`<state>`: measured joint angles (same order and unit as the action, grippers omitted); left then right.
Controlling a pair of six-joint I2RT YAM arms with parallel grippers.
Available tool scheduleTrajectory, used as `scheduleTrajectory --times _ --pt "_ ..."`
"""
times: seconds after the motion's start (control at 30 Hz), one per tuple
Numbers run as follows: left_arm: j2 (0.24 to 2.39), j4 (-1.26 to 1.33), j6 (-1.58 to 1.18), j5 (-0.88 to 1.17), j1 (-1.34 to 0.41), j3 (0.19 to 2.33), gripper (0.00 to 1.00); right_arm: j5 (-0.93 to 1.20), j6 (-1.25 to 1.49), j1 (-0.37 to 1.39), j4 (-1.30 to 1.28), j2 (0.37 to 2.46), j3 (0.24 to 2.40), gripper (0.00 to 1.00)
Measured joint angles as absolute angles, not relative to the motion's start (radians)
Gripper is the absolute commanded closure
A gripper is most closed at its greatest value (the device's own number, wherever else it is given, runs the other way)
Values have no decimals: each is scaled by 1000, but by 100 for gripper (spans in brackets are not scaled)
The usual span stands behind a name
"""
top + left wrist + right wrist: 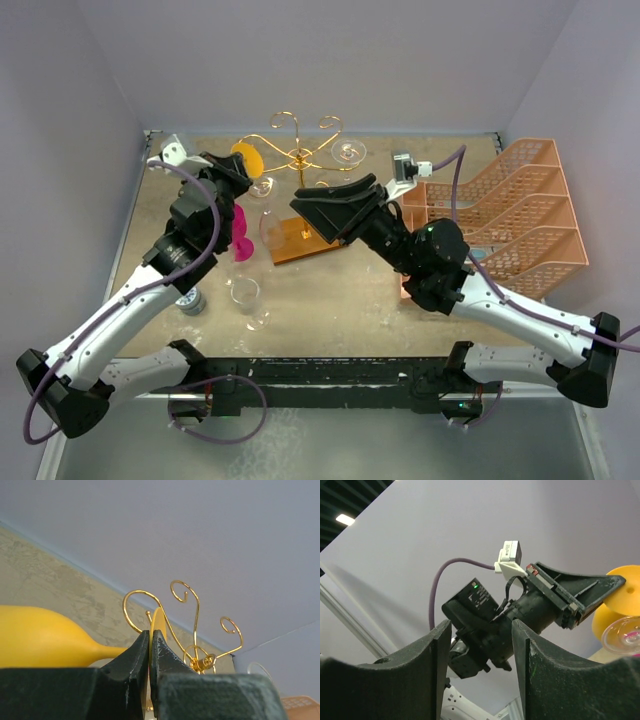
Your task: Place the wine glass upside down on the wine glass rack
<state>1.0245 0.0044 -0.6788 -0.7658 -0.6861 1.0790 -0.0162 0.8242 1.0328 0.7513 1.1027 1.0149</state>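
Observation:
My left gripper point(236, 166) is shut on the flat foot point(158, 622) of a yellow wine glass point(249, 158). It holds the glass upside down in the air, just left of the wine glass rack point(300, 150). The glass bowl point(35, 636) points left in the left wrist view. The rack's gold scroll arms point(196, 625) rise right behind the foot. The rack stands on a brown wooden base point(300, 246). My right gripper point(306, 212) is open and empty, raised over the base. Between its fingers point(432, 655) the right wrist view shows the left wrist; the yellow glass point(620, 600) is at the right edge.
A clear glass point(348, 152) hangs on the rack's right side. A pink glass point(240, 230) and a clear glass point(245, 292) stand left of the base; another clear glass hangs on the rack's left side. A small grey can point(190, 301) sits near the left arm. A salmon-pink tiered tray organizer point(520, 215) fills the right.

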Motion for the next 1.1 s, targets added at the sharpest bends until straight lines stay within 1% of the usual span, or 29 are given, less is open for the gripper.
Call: scheduleTrajectory --times 0.1,0.57,0.83,1.1 --pt "1035 9 -722 -715 -641 1079 100 -14 829 1033 754 1103 1005 47" --pt "1044 22 -802 -586 -625 1106 100 -8 853 1033 754 1105 989 48" --pt "1066 19 -870 -554 -604 1143 100 -6 846 1033 745 1105 989 48" --pt "1062 38 -948 -530 -599 1094 100 -6 846 1033 738 1104 989 48"
